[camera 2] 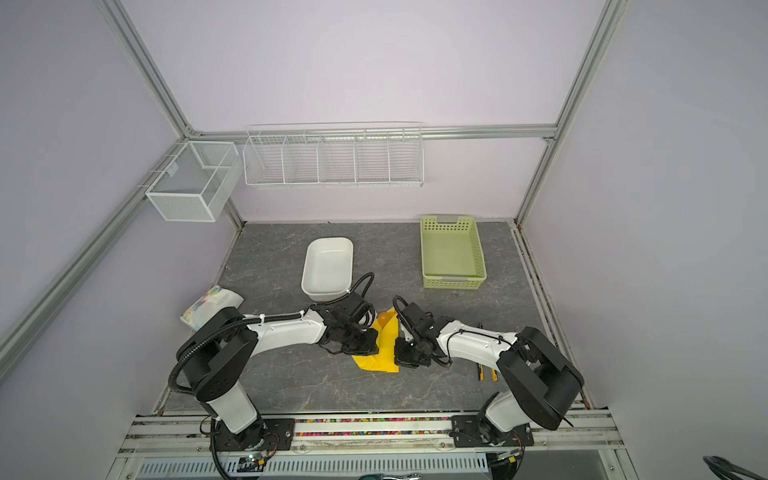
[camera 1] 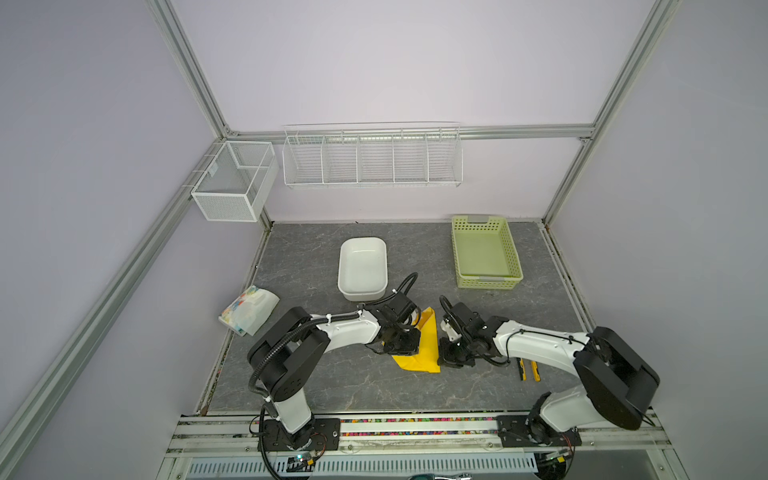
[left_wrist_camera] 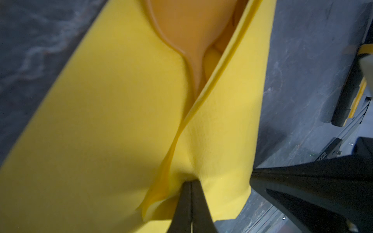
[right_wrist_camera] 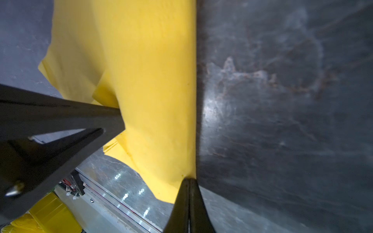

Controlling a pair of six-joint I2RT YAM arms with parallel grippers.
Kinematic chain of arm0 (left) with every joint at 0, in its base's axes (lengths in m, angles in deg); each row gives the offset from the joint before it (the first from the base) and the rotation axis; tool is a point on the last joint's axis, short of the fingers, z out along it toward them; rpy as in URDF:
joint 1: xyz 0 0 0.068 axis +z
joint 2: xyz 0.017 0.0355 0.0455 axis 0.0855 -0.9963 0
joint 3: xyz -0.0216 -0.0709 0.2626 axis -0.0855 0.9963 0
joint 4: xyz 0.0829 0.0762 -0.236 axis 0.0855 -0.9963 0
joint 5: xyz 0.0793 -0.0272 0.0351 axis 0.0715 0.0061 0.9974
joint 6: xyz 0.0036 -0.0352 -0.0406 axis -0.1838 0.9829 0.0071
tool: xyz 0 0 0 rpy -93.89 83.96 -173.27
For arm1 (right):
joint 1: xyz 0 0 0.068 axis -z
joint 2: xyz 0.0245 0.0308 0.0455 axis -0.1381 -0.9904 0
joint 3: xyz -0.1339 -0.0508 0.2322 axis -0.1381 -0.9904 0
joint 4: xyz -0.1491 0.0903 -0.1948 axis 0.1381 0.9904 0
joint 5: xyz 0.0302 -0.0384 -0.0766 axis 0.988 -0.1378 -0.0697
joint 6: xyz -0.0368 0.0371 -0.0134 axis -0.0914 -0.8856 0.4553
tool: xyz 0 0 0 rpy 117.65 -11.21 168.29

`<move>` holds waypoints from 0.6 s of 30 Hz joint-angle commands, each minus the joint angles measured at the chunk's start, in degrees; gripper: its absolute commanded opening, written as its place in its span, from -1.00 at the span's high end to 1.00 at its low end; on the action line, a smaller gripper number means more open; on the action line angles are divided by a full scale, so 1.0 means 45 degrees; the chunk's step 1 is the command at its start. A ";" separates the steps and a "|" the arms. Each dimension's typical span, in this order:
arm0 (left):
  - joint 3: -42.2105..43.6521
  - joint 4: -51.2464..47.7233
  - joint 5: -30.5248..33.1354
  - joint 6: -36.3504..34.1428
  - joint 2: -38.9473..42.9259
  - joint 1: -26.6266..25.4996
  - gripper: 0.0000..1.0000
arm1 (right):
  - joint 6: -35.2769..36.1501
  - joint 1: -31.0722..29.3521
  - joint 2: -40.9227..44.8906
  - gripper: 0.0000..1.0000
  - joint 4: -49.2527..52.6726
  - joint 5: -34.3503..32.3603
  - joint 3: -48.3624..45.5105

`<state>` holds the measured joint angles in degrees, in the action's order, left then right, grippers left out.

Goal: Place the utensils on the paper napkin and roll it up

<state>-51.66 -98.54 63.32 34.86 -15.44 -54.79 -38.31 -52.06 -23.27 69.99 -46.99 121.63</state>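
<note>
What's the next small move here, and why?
Probably roll the fold over once, both pincers carrying it sideways together. The left pincer and right pincer are each shut on the napkin, which is only loosely folded over the spoon; its bowl shows at the open end, so the wrap isn't finished.

Yellow paper napkin (camera 1: 428, 347) wrapped over orange cutlery, front-middle of the tabletop (camera 1: 332, 374).
The napkin lies folded over into a long narrow wedge, its point toward the back and its wider end crumpled toward the front. An orange spoon (left_wrist_camera: 187, 30) sits inside the fold, and its round bowl peeks out at the pointed end in a top view (camera 2: 383, 319). Another orange shape beside its neck is too blurred to name.
</note>
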 commanded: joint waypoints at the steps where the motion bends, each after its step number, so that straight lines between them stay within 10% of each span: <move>1: 0.0429 -0.1011 0.0965 -0.0130 -0.0307 0.0032 1.00 | 0.0175 0.0125 0.0191 0.87 0.0155 -0.0127 0.0336; 18: 0.0418 -0.1034 0.0928 -0.0147 -0.0302 0.0043 1.00 | 0.0499 0.0468 -0.0615 0.87 0.0264 -0.0109 0.0174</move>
<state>-51.66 -98.54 63.35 34.86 -15.44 -54.79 -37.15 -50.29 -25.92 68.67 -46.44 122.53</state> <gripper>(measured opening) 0.047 0.067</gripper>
